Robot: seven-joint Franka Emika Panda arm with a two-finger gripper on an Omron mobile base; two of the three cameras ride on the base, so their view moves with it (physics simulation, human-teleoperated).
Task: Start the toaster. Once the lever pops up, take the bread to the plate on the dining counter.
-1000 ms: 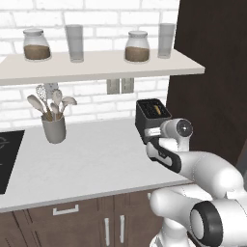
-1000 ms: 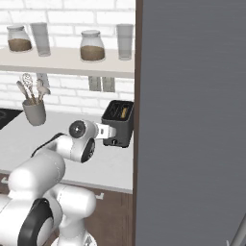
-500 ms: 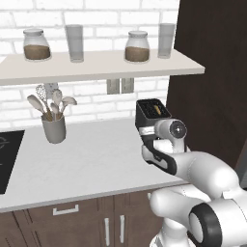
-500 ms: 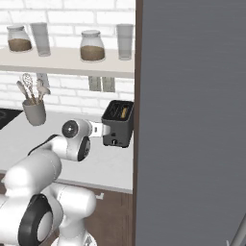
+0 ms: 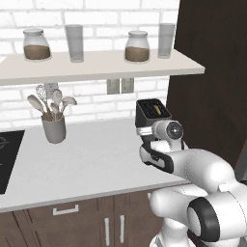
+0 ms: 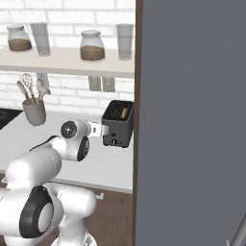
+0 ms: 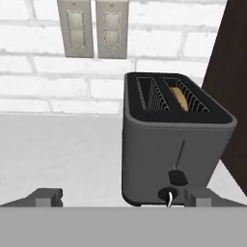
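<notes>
The dark grey toaster [image 7: 169,144] stands on the light grey counter [image 7: 58,149] beside a dark wall panel; it also shows in the base views [image 5: 150,116] [image 6: 119,126]. A tan slice of bread [image 7: 181,99] sits low in its right slot, its top edge showing from above [image 5: 157,110]. The black lever [image 7: 177,176] rests at the lower end of its track, just above the small knob [image 7: 169,196]. My gripper [image 7: 124,199] is open, level with the toaster's base and close to its front face, one fingertip [image 7: 46,197] left of the toaster, the other by the knob. The plate and dining counter are out of view.
A grey holder of utensils [image 5: 53,129] stands at the counter's left and a black cooktop [image 5: 7,159] at its far left. A shelf [image 5: 101,66] with jars and glasses hangs overhead. Wall sockets [image 7: 94,28] sit behind. A tall dark panel [image 5: 212,77] bounds the right.
The arm's wrist has edged slightly left in the left base view. The toaster and bread have not moved.
</notes>
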